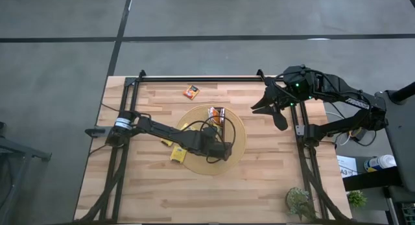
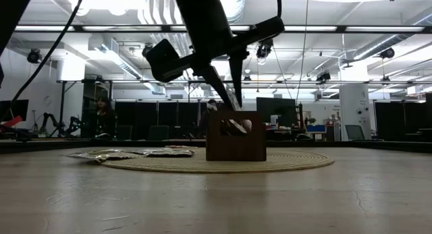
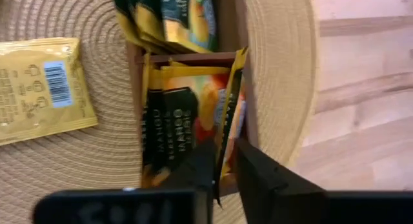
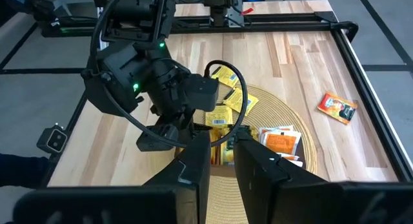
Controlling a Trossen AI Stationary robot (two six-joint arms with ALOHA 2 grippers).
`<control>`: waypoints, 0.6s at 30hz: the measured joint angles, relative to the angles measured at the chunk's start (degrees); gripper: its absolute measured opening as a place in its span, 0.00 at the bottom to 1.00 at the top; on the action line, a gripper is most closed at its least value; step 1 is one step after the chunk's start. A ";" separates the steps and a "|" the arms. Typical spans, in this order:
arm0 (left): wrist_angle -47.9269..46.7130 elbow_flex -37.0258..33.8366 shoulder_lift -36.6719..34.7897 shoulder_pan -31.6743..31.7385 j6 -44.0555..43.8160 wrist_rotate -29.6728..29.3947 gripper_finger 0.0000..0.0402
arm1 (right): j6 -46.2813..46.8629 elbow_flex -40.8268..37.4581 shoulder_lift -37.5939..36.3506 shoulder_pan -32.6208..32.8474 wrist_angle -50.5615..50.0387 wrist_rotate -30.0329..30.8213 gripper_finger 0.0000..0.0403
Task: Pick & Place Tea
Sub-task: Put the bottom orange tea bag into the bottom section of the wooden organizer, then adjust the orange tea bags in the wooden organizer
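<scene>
One sachet (image 3: 227, 130) sits on edge in the brown tray (image 3: 245, 69), pinched by the left pincer (image 3: 222, 169) right above that tray. Ease it straight down beside the packed sachets before letting go. Right pincer (image 1: 275, 111) waits beyond the tray, fingers narrowly parted, holding nothing.

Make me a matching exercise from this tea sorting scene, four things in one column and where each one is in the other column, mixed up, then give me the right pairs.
Things:
1. orange sachet
2. brown tray
3. left gripper
4. right gripper

Places:
A. on the round woven mat
B. over the tray, fingers around a sachet's edge
C. alone on bare wood near the table's far edge
D. raised beside the mat, away from the tea

Pairs: 1-C, 2-A, 3-B, 4-D
</scene>
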 joint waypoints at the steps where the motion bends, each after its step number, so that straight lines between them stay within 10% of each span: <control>1: 0.42 0.00 0.00 0.06 0.00 0.00 0.15 | -0.02 0.00 0.00 0.00 0.02 -0.01 0.16; 18: -0.94 2.20 -3.94 0.60 4.31 -4.16 0.38 | -0.35 -0.16 -0.02 0.00 0.02 0.00 0.15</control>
